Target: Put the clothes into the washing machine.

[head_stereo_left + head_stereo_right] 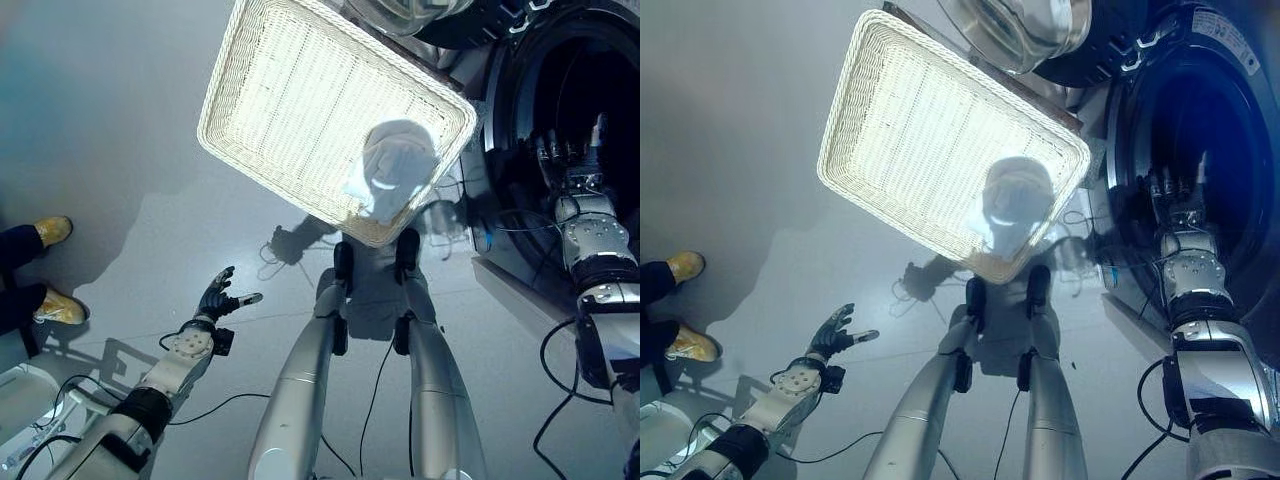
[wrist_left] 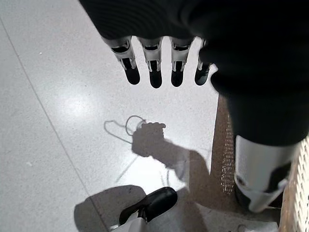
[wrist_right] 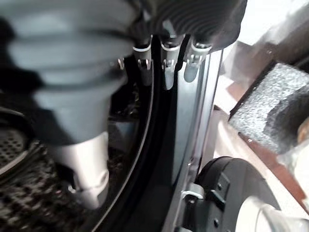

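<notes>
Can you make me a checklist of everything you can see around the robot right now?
Surface: pale grey glossy floor.
Job's things: white woven rectangular basket, tilted, a white cloth visible inside; black front-loading washing machine with its round opening uncovered.
Clutter: grey block by the washer, white stool at lower left.
Hands: left hand open, fingers spread above the floor, holding nothing; right hand reaching into the machine's opening, fingers straight.
Cables: left out, robot's own.
Surroundings: a person's yellow shoes at the floor's edge; clear round washer door swung open beyond the basket.
</notes>
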